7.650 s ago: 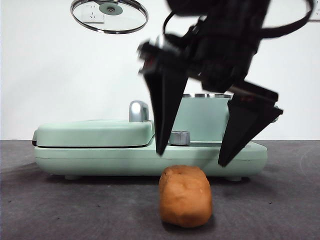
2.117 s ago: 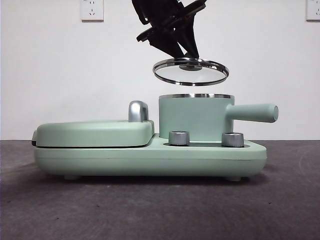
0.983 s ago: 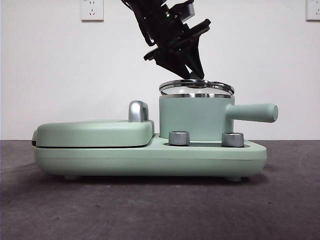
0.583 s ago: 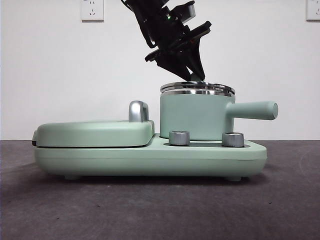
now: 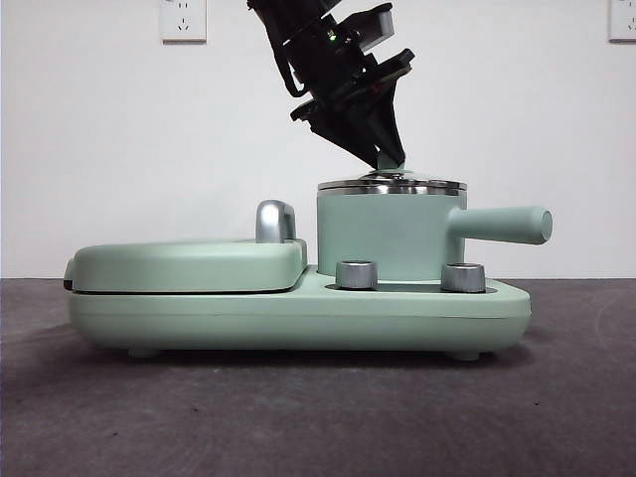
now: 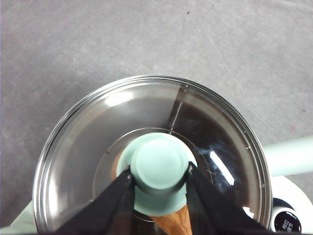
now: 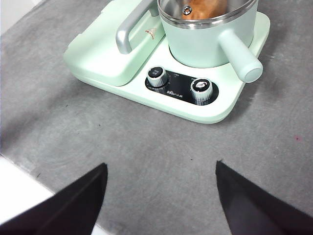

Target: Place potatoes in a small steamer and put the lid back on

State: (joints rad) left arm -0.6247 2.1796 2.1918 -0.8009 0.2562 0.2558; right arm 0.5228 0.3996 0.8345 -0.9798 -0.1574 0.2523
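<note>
The mint-green small steamer (image 5: 388, 238) stands on its base unit, side handle (image 5: 502, 225) pointing right. The glass lid (image 5: 392, 185) lies flat on the steamer's steel rim. My left gripper (image 5: 388, 159) comes down from above and is shut on the lid's green knob (image 6: 159, 164). Through the glass (image 6: 98, 147) the orange-brown potato (image 6: 171, 225) shows inside the pot. In the right wrist view the steamer (image 7: 210, 44) shows with the potato (image 7: 203, 7) in it. My right gripper (image 7: 161, 196) is open and empty, held high over the table in front of the appliance.
A flat green grill plate with closed cover (image 5: 189, 266) and steel handle (image 5: 275, 221) sits left of the pot on the same base. Two steel dials (image 5: 357, 274) (image 5: 462, 276) face the front. Grey table (image 7: 146, 147) surrounds the appliance.
The left gripper has lowered the lid from above the pot onto its rim. It was tilted half a second ago and now lies flat.
</note>
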